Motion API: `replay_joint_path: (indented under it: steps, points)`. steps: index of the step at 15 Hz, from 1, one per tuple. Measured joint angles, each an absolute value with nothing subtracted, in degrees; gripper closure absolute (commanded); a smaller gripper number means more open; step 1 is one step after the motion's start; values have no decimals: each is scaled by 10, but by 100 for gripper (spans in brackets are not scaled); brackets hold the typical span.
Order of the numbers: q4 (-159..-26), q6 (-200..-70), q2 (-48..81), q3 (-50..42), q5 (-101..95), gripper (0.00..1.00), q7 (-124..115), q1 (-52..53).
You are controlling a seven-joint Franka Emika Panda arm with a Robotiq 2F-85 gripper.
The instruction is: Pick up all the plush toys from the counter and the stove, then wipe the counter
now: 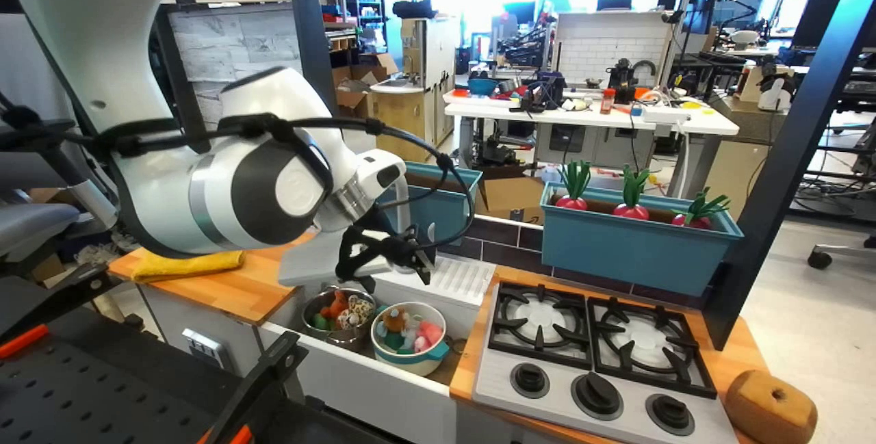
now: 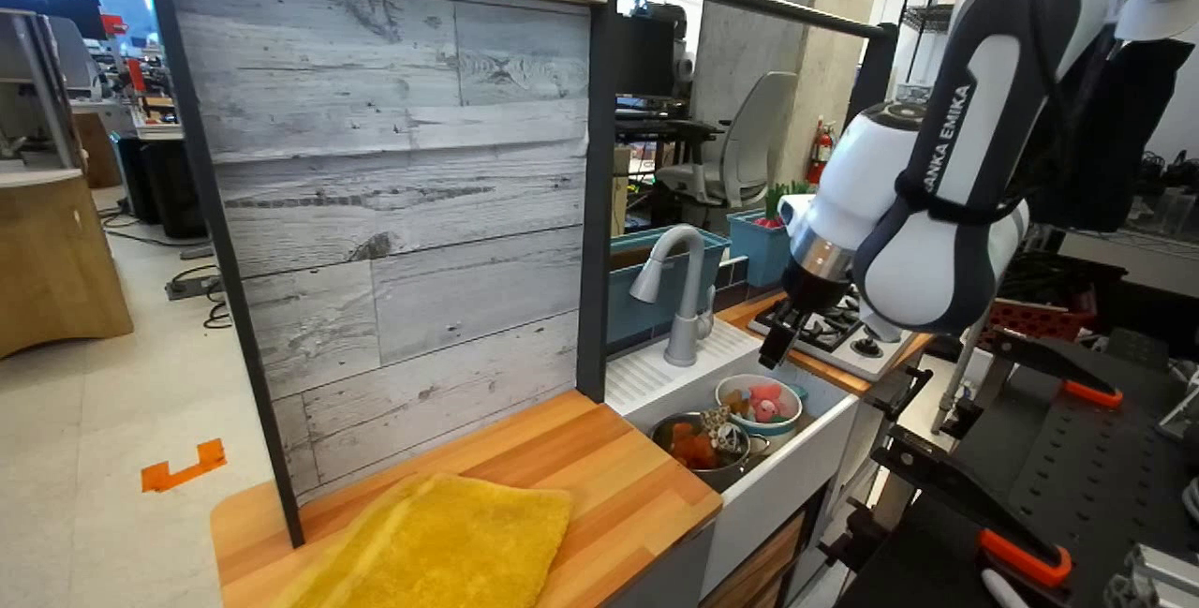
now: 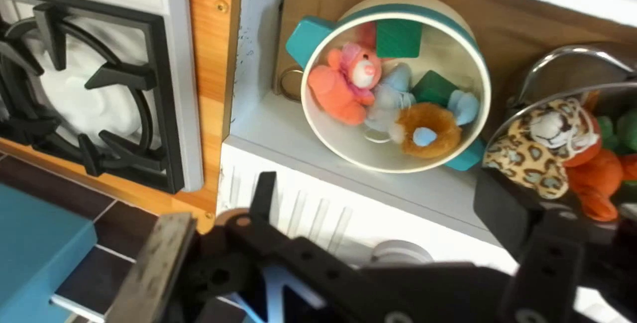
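Plush toys [image 3: 346,89] sit in the sink [image 1: 376,386], shared between a white pot [image 3: 440,47] and a steel pot [image 1: 348,340]. Assessed as light, soft and hard to damage; the recommended hold is the rounded body, pressed lightly (the fabric should not slip). The gripper [image 3: 376,178] is spread wide above the pots and holds nothing. A yellow cloth [image 2: 459,533] lies on the wooden counter [image 2: 628,486], across the sink from the stove [image 1: 560,370]. Beyond: pale floor [image 2: 75,374] and a cluttered workbench [image 1: 582,120].
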State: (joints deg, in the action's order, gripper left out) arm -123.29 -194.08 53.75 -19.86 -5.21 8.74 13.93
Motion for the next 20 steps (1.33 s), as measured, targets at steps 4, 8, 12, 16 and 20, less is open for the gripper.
replay_joint_path:
  steps: [4, 8, 12, 16, 20]
  points:
    - [-1281, -1855, 410, -98, -170, 0, 159, 4]
    - [-1317, -1667, 274, 80, -138, 0, 280, -164]
    - [-1331, -1563, 212, 172, -73, 0, 369, -258]
    - [-1338, -1563, 214, 167, -70, 0, 370, -252]
    - [-1343, -1563, 218, 150, -44, 0, 367, -191]
